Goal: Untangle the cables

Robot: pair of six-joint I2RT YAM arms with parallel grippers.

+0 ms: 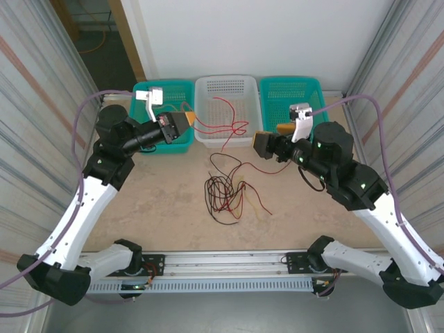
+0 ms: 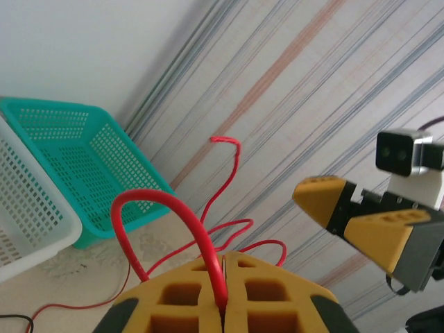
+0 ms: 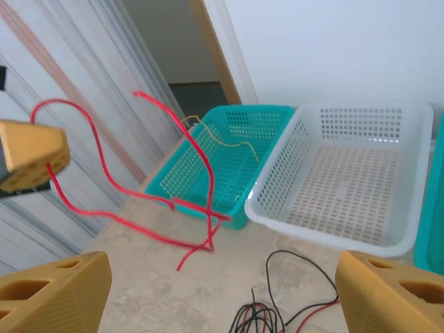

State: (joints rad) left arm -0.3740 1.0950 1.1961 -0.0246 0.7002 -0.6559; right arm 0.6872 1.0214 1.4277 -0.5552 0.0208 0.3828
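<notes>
Left wrist | left gripper [image 2: 223, 262] clamps red cable [image 2: 156, 195]; right gripper [image 1: 261, 143] jaws apart

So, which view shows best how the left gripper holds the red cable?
Left wrist: the red cable is pinched in the left gripper, close up. Right wrist shows its hanging loops; top external shows it thin over the white basket.

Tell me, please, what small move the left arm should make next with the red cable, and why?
Probably hold the red cable up for the right gripper to take, then open the left gripper. That gripper is shut on the cable, which hangs over the basket and looks clear of the tangle on the table.
</notes>
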